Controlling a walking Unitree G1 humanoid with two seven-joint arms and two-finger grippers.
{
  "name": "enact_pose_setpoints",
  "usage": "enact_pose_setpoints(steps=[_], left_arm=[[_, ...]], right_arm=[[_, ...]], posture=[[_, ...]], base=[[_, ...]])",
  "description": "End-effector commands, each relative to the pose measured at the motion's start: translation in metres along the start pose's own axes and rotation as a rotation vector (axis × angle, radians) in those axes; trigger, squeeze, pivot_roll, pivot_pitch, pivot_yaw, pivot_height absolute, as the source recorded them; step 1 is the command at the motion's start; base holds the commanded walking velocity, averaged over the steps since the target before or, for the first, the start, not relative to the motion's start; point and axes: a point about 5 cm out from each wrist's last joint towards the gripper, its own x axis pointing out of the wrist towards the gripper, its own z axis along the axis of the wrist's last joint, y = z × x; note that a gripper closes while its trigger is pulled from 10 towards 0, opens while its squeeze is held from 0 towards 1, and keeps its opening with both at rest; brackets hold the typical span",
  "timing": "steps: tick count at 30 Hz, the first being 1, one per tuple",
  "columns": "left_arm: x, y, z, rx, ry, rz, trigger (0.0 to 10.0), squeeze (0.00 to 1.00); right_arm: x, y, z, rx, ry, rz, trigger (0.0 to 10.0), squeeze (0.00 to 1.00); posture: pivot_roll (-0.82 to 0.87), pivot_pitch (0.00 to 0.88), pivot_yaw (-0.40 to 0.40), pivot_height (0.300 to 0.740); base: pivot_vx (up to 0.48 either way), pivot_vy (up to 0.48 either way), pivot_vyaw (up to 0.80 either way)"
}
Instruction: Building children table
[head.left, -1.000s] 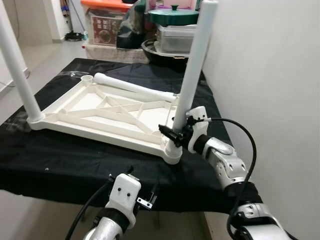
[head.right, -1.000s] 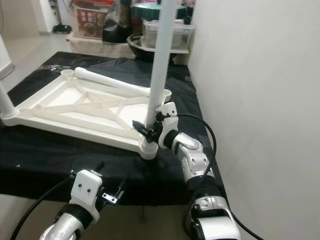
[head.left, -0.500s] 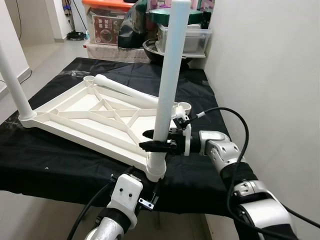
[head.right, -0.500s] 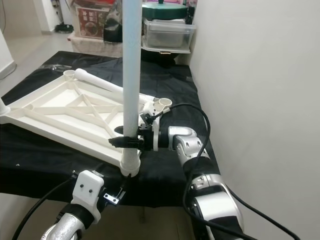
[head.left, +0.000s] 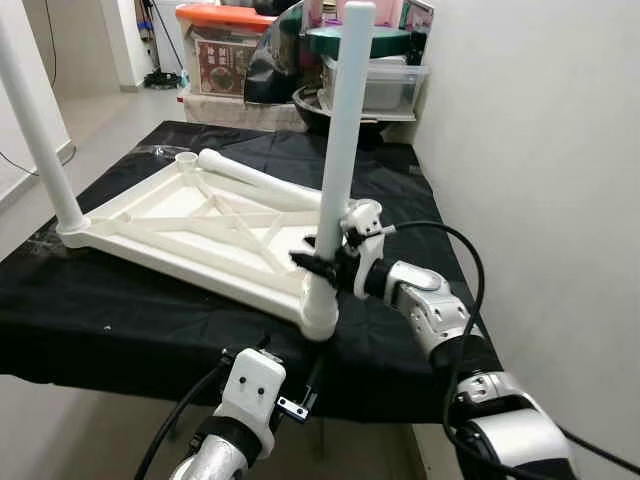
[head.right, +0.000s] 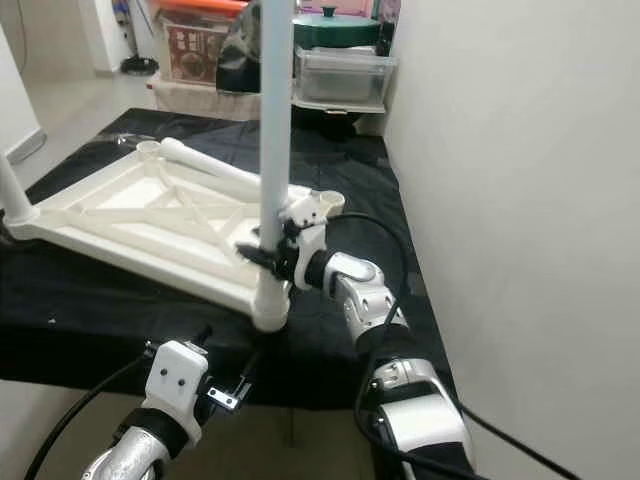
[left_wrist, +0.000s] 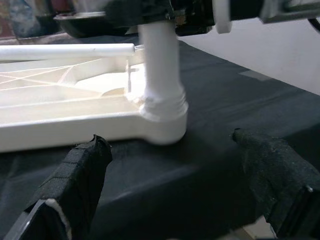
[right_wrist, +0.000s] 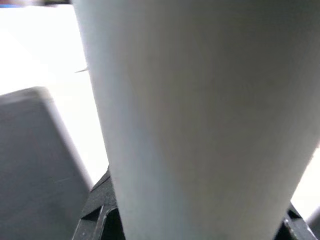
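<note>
At the bottom centre of the left eye view, the left gripper (head.left: 290, 395) hung above the near edge of the black cloth-covered table (head.left: 120, 320). In its wrist view its two black fingers (left_wrist: 80, 170) stood spread wide apart, holding nothing, on either side of the white corner socket beyond them.

Just above, in the middle of the frame, the right gripper (head.left: 322, 264) reached in from the lower right and its fingers were pinched around the upright white plastic table leg (head.left: 343, 120), low down near the socket. That leg stood in the near right corner of the upside-down white plastic tabletop with ribbed underside (head.left: 200, 232), which lay flat on the cloth. A second upright white leg (head.left: 38, 120) rose from the tabletop's left corner at the frame's left edge. A loose white leg tube (head.left: 255, 180) lay across the far side of the tabletop.

At the top of the frame, beyond the table, sat a clear plastic storage box with an orange lid (head.left: 225, 55), its contents unclear, and a clear lidded tub (head.left: 385, 85) under a dark green pot lid (head.left: 320, 40).
</note>
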Motion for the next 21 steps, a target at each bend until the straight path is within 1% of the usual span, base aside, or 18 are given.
enact_pose_setpoints(steps=[1,2,3,4,5,6,7,8,9,10,11,12,13,14,17,18,20,21], left_arm=[[0.0,0.0,-0.002,-0.001,0.007,-0.007,10.0,0.0],[0.0,0.0,-0.002,-0.001,0.007,-0.007,10.0,0.0],[0.0,0.001,-0.002,0.0,0.006,-0.008,10.0,0.0],[0.0,0.001,-0.002,0.001,0.006,-0.007,10.0,0.0],[0.0,0.001,-0.002,0.001,0.006,-0.007,10.0,0.0],[0.0,0.001,-0.002,0.002,0.006,-0.005,10.0,0.0],[0.0,0.001,-0.002,0.002,0.006,-0.005,10.0,0.0],[0.0,0.001,-0.001,0.003,0.005,-0.004,10.0,0.0],[0.0,0.001,-0.001,0.003,0.005,-0.004,10.0,0.0],[0.0,0.001,-0.002,0.002,0.006,-0.004,10.0,0.0],[0.0,0.001,-0.002,0.002,0.006,-0.004,10.0,0.0],[0.0,0.0,-0.002,0.002,0.007,-0.005,10.0,0.0],[0.0,0.0,-0.002,0.002,0.007,-0.005,10.0,0.0],[0.0,0.0,-0.002,0.001,0.007,-0.006,10.0,0.0],[0.0,0.0,-0.002,0.001,0.007,-0.006,10.0,0.0],[0.0,0.0,-0.002,0.0,0.007,-0.006,10.0,0.0],[0.0,0.0,-0.002,-0.001,0.006,-0.006,10.0,0.0],[0.0,0.0,-0.002,-0.002,0.007,-0.006,10.0,0.0]], right_arm=[[-0.025,-0.033,-0.027,0.077,0.088,-0.517,0.0,0.0],[-0.025,-0.033,-0.027,0.077,0.088,-0.517,0.0,0.0],[-0.035,-0.037,-0.031,0.117,0.069,-0.661,0.0,0.0],[-0.041,-0.032,-0.036,0.144,0.062,-0.726,0.0,0.0],[-0.041,-0.032,-0.036,0.144,0.062,-0.726,0.0,0.0],[-0.045,-0.02,-0.04,0.157,0.054,-0.75,0.0,0.0],[-0.045,-0.02,-0.04,0.157,0.054,-0.75,0.0,0.0],[-0.046,-0.013,-0.042,0.162,0.052,-0.758,0.0,0.0],[-0.046,-0.013,-0.042,0.162,0.052,-0.758,0.0,0.0],[-0.041,0.002,-0.043,0.169,0.049,-0.703,0.8,0.0],[-0.041,0.002,-0.043,0.169,0.049,-0.703,0.8,0.0],[-0.035,0.013,-0.043,0.169,0.041,-0.664,10.0,0.0],[-0.035,0.013,-0.043,0.169,0.041,-0.664,10.0,0.0],[-0.028,0.021,-0.04,0.171,0.008,-0.585,10.0,1.0],[-0.022,0.024,-0.036,0.178,-0.02,-0.531,10.0,1.0],[-0.018,0.018,-0.032,0.18,-0.057,-0.488,10.0,0.0],[-0.018,0.015,-0.028,0.183,-0.074,-0.491,10.0,0.0],[-0.017,0.009,-0.024,0.209,-0.092,-0.457,10.0,0.0]], posture=[[0.1,0.034,-0.086,0.74],[0.1,0.034,-0.086,0.74],[0.1,0.034,-0.086,0.74],[0.1,0.034,-0.087,0.74],[0.1,0.034,-0.087,0.74],[0.11,0.034,-0.088,0.74],[0.11,0.034,-0.088,0.74],[0.11,0.034,-0.088,0.74],[0.11,0.034,-0.088,0.74],[0.11,0.034,-0.092,0.74],[0.11,0.034,-0.092,0.74],[0.11,0.034,-0.092,0.74],[0.11,0.034,-0.092,0.74],[0.11,0.036,-0.096,0.74],[0.11,0.035,-0.096,0.74],[0.11,0.036,-0.097,0.74],[0.11,0.036,-0.097,0.74],[0.1,0.035,-0.098,0.74]], base=[[0.0,0.0,0.0],[0.0,0.0,0.0],[0.0,0.0,0.0],[0.0,0.0,0.0],[0.0,0.0,0.0],[0.0,0.0,0.0],[0.0,0.0,0.0],[0.0,0.0,0.0],[0.0,0.0,0.0],[0.0,0.0,0.0],[0.0,0.0,0.0],[0.0,0.0,0.0],[0.0,0.0,0.0],[0.0,0.0,0.0],[0.0,0.0,0.0],[0.0,0.0,0.0],[0.0,0.0,0.0],[0.0,0.0,0.0]])
